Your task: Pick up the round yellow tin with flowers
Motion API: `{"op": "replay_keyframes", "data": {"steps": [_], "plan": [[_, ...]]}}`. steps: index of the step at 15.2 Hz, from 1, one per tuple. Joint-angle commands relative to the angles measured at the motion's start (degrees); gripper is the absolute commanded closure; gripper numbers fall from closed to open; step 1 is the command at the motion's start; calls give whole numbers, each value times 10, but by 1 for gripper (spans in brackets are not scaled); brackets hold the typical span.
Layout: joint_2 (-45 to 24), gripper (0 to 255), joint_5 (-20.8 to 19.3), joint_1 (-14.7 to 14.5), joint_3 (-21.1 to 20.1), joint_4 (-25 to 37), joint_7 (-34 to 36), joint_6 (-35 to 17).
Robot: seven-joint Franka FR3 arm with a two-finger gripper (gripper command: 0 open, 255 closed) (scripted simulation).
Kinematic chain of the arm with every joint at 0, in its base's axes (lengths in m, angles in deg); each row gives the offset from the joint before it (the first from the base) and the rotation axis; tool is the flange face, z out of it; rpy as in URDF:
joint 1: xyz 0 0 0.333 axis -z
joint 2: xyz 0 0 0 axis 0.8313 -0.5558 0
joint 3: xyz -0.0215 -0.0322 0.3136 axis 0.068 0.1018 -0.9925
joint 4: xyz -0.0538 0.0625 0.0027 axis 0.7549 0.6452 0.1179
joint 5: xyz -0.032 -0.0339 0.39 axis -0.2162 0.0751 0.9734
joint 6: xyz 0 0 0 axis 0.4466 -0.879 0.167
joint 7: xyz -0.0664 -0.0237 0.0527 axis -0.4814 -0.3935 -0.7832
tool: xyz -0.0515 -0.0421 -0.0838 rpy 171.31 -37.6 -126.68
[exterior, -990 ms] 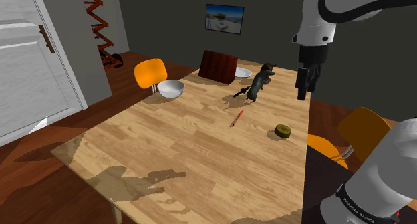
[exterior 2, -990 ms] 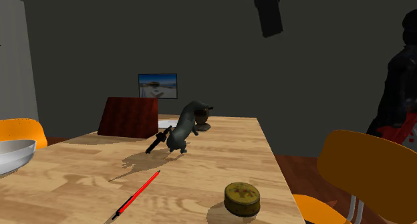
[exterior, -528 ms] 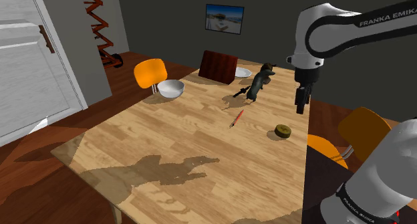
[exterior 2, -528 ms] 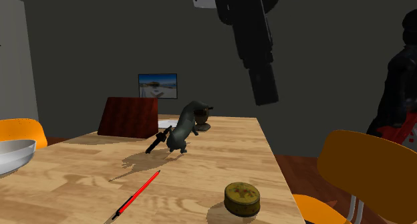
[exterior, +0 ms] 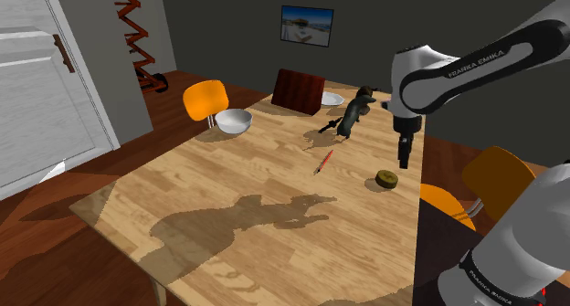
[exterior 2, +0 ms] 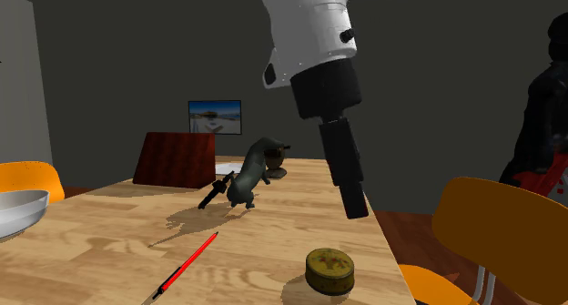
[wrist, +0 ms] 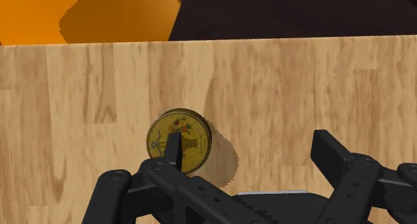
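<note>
While pincer (wrist: 254, 159) hangs spread apart, flat round yellow tin (wrist: 194, 137) shows red+dark lid motif.

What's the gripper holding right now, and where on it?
Nothing. The gripper hangs open, fingers apart, above the table; the yellow tin lies on the wood below, untouched.

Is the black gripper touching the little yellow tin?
Apart. The second exterior view shows the gripper above the tin, a clear gap between them.
</note>
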State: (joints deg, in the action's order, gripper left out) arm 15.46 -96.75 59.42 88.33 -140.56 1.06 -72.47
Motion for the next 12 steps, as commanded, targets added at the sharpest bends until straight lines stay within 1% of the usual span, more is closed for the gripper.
{"op": "replay_keyframes", "data": {"steps": [1,7,12], "plan": [[-37,0,-23,6,12,-8,-17,-49],[-183,0,-78,22,42,17,-62,-183],[-234,0,-88,26,46,20,-56,-232]]}}
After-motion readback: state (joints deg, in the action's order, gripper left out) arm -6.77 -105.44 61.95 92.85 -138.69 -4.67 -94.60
